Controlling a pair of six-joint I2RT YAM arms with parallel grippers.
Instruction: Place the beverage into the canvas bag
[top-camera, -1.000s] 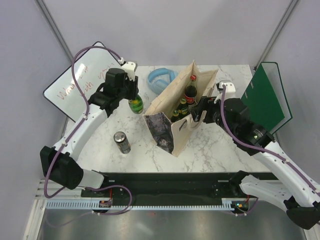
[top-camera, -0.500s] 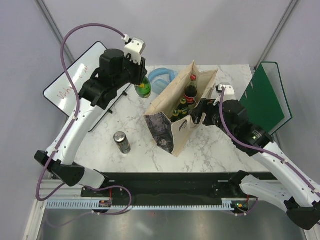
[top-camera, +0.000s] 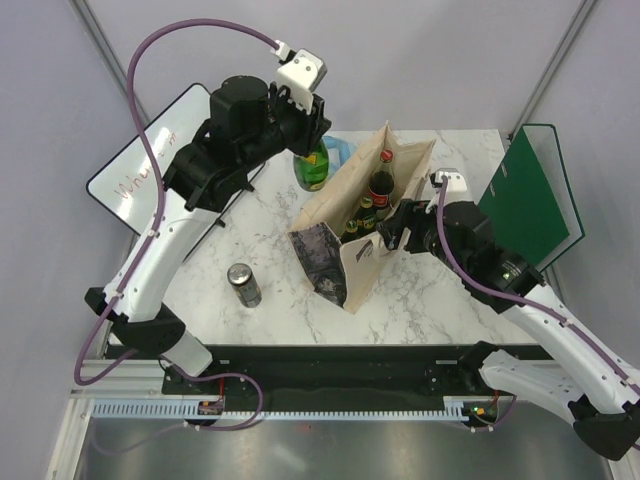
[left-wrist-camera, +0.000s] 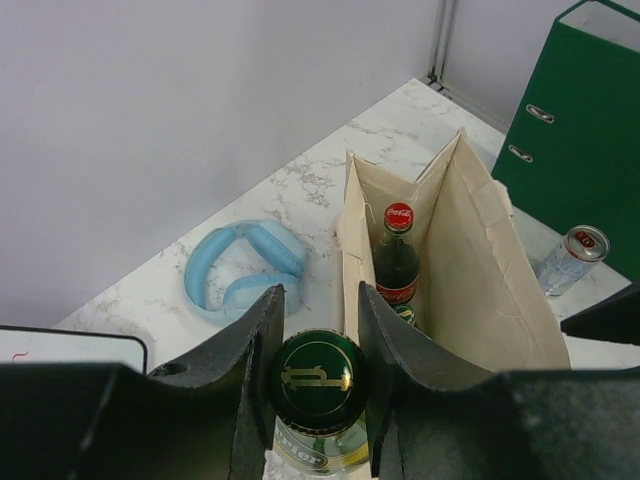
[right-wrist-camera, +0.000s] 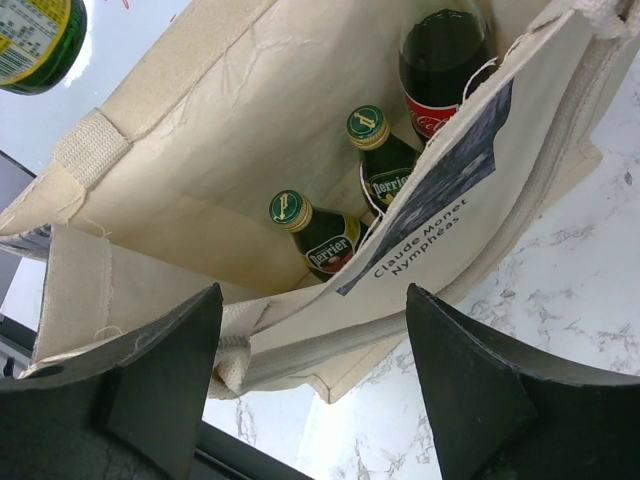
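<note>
- The bag (top-camera: 335, 195) is a tall beige cloth tote with a long rectangular mouth. It has a dark grey print on 1 face, lettered "Claude Monet Nymphéas".
- It stands mid-table (top-camera: 420, 300), mouth up. Its walls slump a little, and its near corner is close to the table's front edge.
- Inside, a cola bottle (top-camera: 380, 185) stands at the far end, its red cap level with the rim. 2 Perrier bottles (right-wrist-camera: 312, 238) stand lower, side by side, nearer the middle. Bare cloth shows beside them toward the near end.
- The left gripper (left-wrist-camera: 318, 335) is clamped on the neck of a green bottle (left-wrist-camera: 317, 378), 1 finger on each side just under the cap.
- That bottle hangs upright, off the table, just left of the bag's far left rim and not over the mouth.
- Blue headphones (left-wrist-camera: 245, 272) lie on the table beside the bag's far left corner, partly under the hanging bottle in the top view.
- The right gripper (right-wrist-camera: 313, 310) is at the bag's right wall with its fingers spread wide. The rim runs between them, and they are not closed on it.
- A can (top-camera: 243, 285) stands near the bag's near left corner, apart from it.
- A second can (left-wrist-camera: 570, 258) stands by the green binder (top-camera: 530, 195) at the table's right edge.
- A whiteboard (top-camera: 140, 170) overhangs the left edge, well apart from the bag.
</note>
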